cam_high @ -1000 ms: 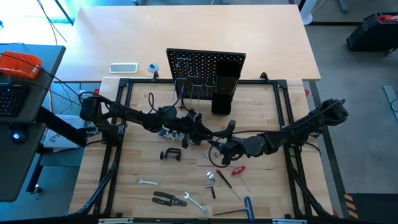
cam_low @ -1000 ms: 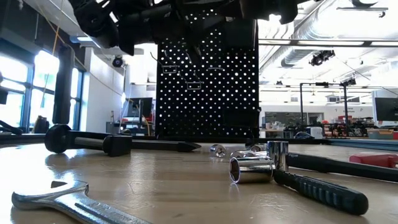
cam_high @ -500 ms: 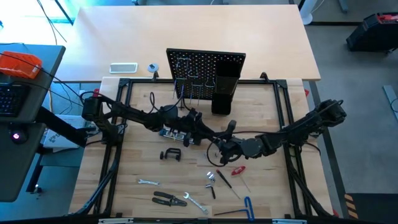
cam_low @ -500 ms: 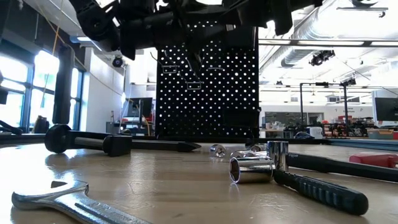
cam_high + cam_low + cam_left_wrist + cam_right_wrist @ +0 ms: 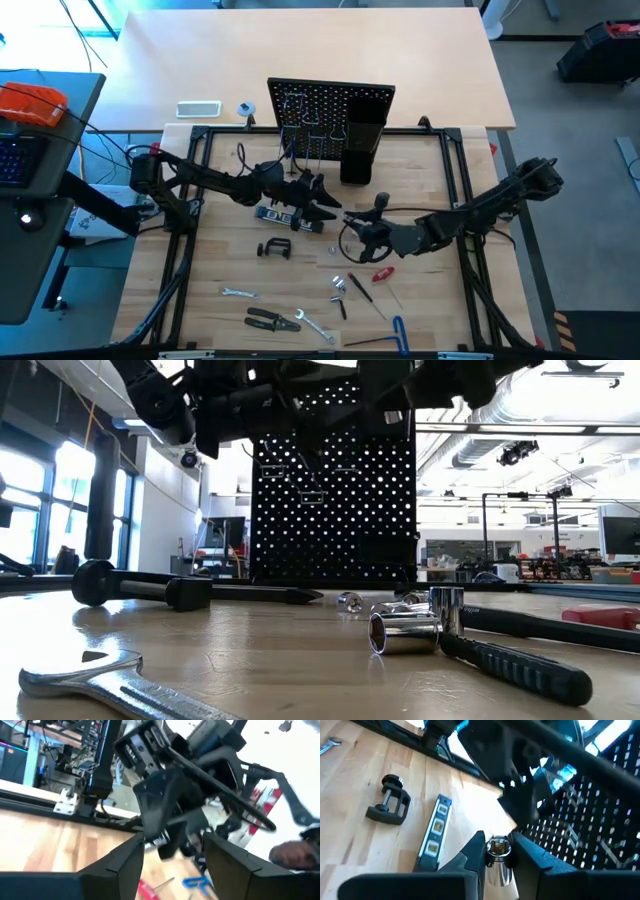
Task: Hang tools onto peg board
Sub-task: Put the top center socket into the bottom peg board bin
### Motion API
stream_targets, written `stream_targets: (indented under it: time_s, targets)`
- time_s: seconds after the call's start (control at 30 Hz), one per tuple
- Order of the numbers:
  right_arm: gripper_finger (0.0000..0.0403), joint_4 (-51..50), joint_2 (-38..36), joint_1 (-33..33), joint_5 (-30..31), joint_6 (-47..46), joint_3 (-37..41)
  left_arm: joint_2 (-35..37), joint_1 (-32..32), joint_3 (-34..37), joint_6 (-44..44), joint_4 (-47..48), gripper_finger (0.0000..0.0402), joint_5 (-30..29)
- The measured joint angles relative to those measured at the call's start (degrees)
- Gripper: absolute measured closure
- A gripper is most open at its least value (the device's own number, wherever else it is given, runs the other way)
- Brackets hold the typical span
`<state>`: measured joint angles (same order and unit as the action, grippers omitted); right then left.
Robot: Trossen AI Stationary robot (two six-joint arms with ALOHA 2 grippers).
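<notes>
While my left gripper (image 5: 322,203) hangs above the level (image 5: 287,217) with its jaws spread and empty, my right gripper (image 5: 497,851) has its jaws nipped on a small chrome socket (image 5: 498,854), held off the bench (image 5: 420,300) just before the peg board (image 5: 330,118). I judge the socket rigid, light and slick; gripping its ribbed waist squarely should stop it twisting out.

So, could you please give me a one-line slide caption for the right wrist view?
Right gripper holding a silver socket above the level, peg board ahead.
</notes>
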<state>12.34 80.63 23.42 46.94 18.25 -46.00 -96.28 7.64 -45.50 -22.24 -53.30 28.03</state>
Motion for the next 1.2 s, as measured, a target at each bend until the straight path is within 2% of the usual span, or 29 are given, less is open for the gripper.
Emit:
stream_targets:
  time_s: [0.17,0.27,0.4,0.47,0.7,0.83,0.97,1.2]
  targets:
    - [0.0343,-9.18,-3.56,-1.02,-0.67,-8.43,0.0,3.68,-0.69,0.39,10.55,12.79,0.0208,-3.71]
    - [0.0343,-14.21,-5.18,-3.42,-2.0,-13.51,0.0,6.47,-2.06,0.39,17.23,20.6,0.0208,-9.6]
    - [0.0343,-17.69,-5.39,-8.73,-6.92,-17.77,0.0,9.26,-4.27,0.39,24.28,29.92,0.0208,-17.81]
    - [0.0343,-17.3,-4.98,-11.5,-8.81,-18.04,0.0,10.1,-5.46,0.39,26.59,33.07,0.0208,-21.02]
    - [0.0343,-17.19,-2.95,-21.28,-13.47,-17.97,0.0,9.56,-10.04,0.44,28.9,42.62,0.0208,-26.02]
    - [0.0343,-15.74,-1.33,-25.4,-14.97,-16.77,0.0,9.54,-13.13,2.3,29.13,42.22,0.0208,-28.87]
    - [0.0342,-12.35,1.15,-28.56,-18.86,-15.29,0.0,9.06,-15.55,4.36,32.25,39.14,0.0208,-29.28]
    - [0.0341,-10.77,4.54,-32.31,-19.41,-16.66,0.0,4.32,-16.87,5.4,31.46,34.4,0.0208,-31.56]
